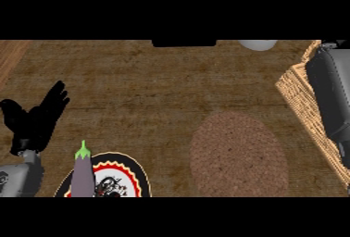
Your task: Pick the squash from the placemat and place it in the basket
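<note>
The round brown woven placemat (238,155) lies right of centre with nothing on it. No squash shows anywhere. The wicker basket (295,88) stands at the right edge, only its left wall in sight. My right forearm (333,92) stretches over the basket and covers its inside; the hand at its end is hidden. My left hand (37,121) rests open at the left edge, fingers pointing up, holding nothing.
A purple eggplant (83,175) lies on a black, red and yellow plate (130,173) at the lower left, close to my left forearm. At the far edge sit a white rounded object (258,44) and a black object (183,43).
</note>
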`<state>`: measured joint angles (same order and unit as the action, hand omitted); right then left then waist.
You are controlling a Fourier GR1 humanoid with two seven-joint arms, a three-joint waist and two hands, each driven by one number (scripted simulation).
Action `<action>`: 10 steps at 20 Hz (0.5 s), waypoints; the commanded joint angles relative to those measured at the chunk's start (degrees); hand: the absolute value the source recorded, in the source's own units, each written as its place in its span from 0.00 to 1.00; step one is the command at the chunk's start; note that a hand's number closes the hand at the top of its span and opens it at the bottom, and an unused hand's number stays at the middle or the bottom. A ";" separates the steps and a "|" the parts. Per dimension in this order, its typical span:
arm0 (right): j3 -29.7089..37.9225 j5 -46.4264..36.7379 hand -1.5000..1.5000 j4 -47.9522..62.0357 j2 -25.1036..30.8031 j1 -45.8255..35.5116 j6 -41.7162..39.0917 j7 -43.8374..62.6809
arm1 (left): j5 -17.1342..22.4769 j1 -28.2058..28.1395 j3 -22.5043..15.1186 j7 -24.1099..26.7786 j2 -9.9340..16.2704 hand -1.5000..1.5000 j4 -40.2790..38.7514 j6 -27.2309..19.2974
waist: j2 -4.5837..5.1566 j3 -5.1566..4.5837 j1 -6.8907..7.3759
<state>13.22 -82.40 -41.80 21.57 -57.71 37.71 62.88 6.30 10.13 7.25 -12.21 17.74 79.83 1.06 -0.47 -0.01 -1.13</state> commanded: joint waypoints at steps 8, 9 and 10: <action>8.00 -0.74 0.00 -11.99 2.03 11.89 -0.85 4.82 | 0.18 3.62 1.03 0.55 -0.05 0.50 -3.52 0.95 | 0.32 -0.03 0.35; 8.46 -0.30 0.00 -10.18 1.43 12.48 3.45 3.52 | -0.70 1.32 -0.09 -0.71 -0.17 0.50 0.26 0.77 | 0.43 0.01 1.16; 9.42 2.18 0.00 -12.23 2.14 14.93 3.75 0.94 | -0.85 -0.92 -0.49 -0.41 -0.80 0.50 2.97 0.37 | 0.32 0.02 1.10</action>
<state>20.71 -83.15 -50.92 23.13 -46.60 40.11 62.04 5.86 11.19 7.34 -12.35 17.42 79.88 1.32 -0.19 -0.01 -0.57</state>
